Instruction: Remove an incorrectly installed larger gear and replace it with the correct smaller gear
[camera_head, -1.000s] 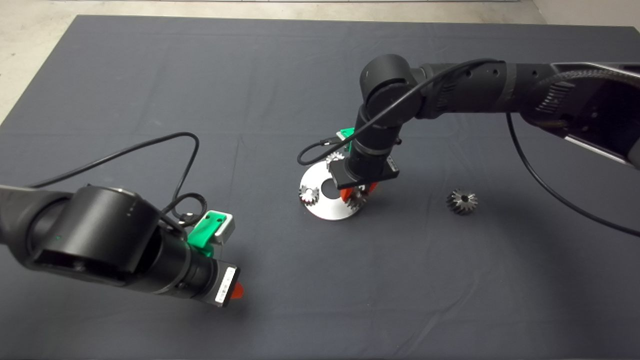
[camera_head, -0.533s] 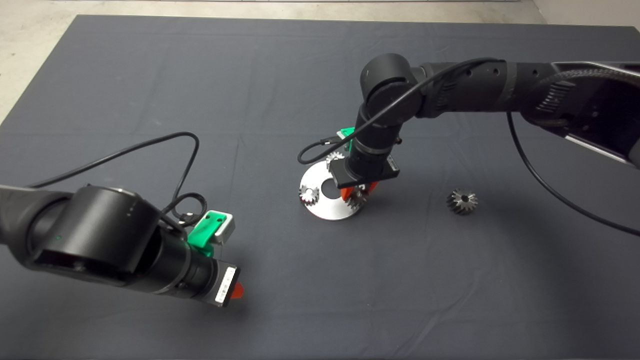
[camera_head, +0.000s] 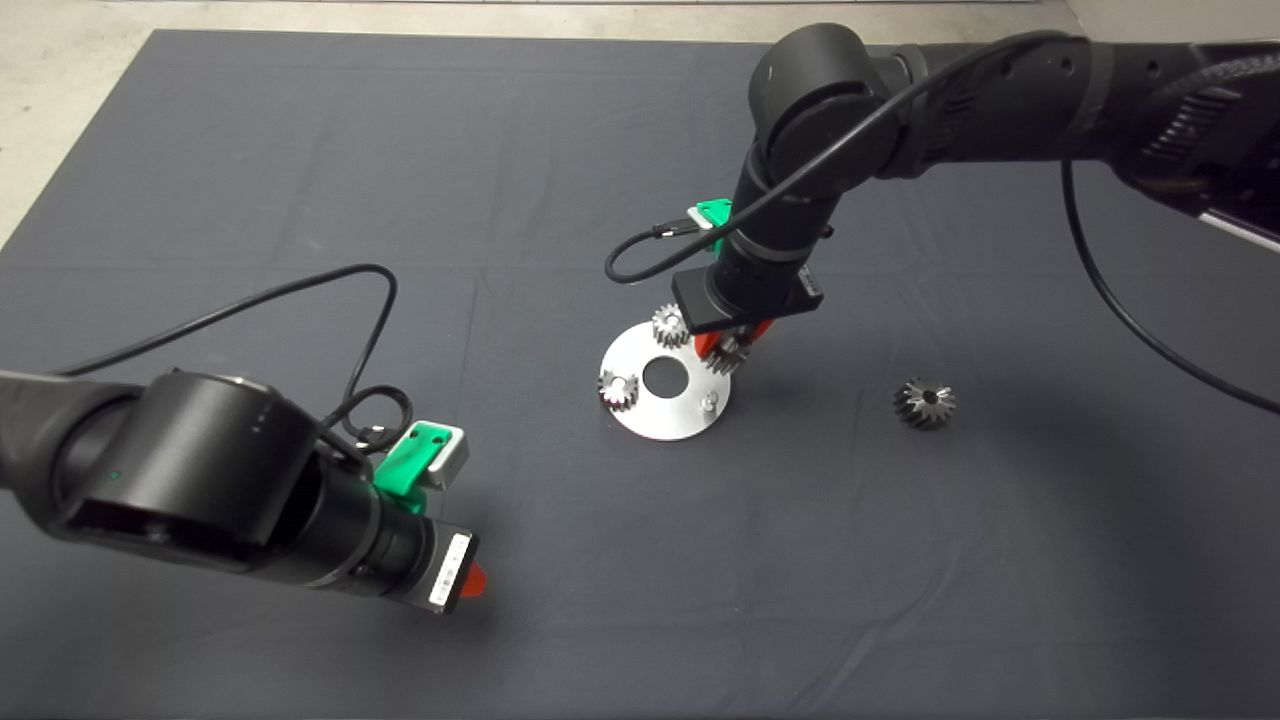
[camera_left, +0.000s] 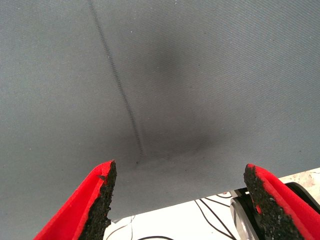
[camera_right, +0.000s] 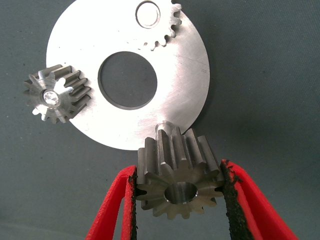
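My right gripper hangs a little above the round steel plate, shut on the smaller gear, which shows between the red fingers. Below the held gear, a short bare peg stands at the plate's edge. Two matching small gears sit on the plate's other pegs around its centre hole. The larger gear, dark and conical, lies on the mat to the right of the plate, apart from both grippers. My left gripper waits open at the lower left.
The left wrist view shows the dark mat, its edge and cables on the floor beyond. A black cable loops over the mat beside the left arm. The right arm reaches in across the upper right.
My right gripper has risen and moved back from the plate with the small gear in it. The peg under it now shows bare. The left arm has not moved.
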